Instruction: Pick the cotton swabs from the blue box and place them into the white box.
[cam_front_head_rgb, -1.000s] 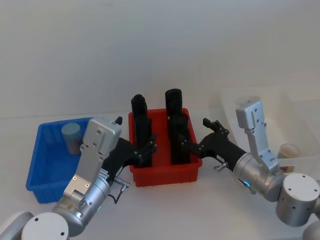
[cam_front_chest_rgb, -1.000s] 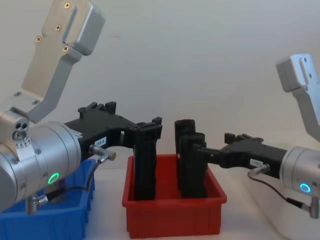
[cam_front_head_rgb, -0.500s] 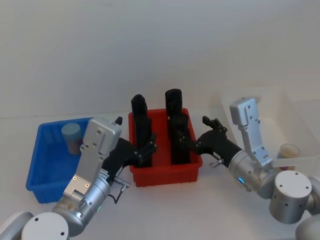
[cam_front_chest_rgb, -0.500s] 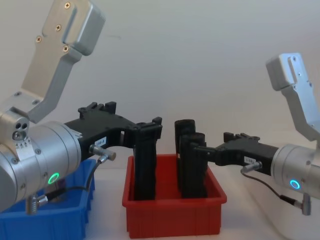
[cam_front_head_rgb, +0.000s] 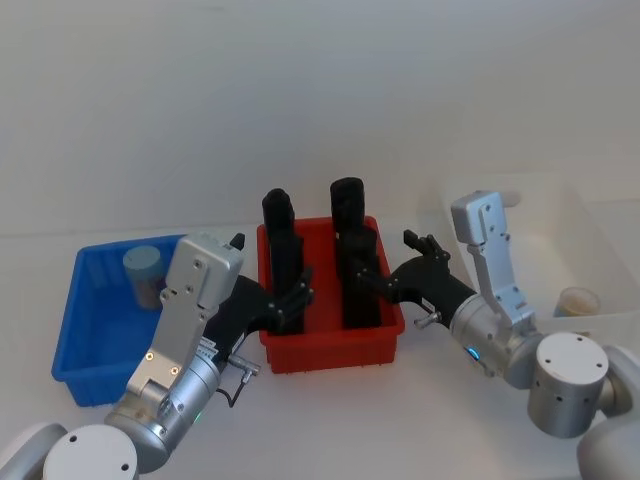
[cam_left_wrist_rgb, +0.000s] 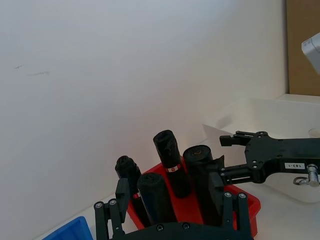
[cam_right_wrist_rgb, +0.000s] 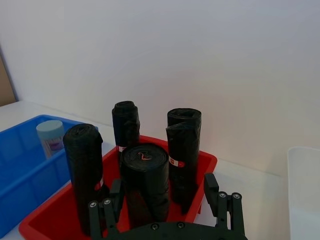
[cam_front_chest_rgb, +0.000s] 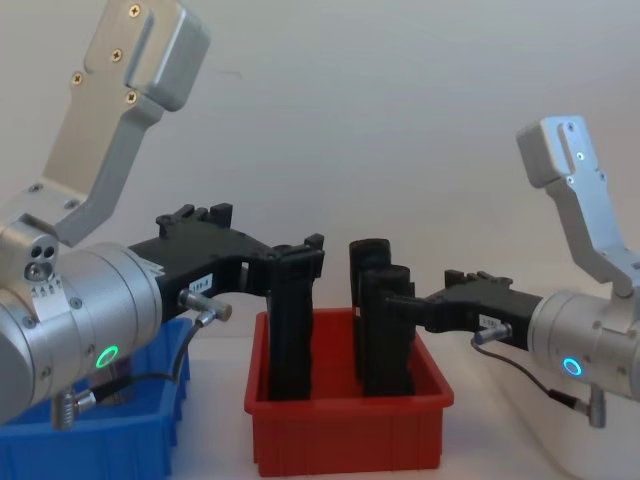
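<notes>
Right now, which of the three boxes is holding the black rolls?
The red bin, standing in the middle between the blue box and the white box. It holds four upright black rolls; the other two hold none.

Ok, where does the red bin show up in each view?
Head view: red bin, centre.
Chest view: lower centre, seen side-on.
Left wrist view: beneath the black rolls, its far wall showing.
Right wrist view: beneath the same rolls.
Shared landmark: the blue box beside it, on the robot's left.
</notes>
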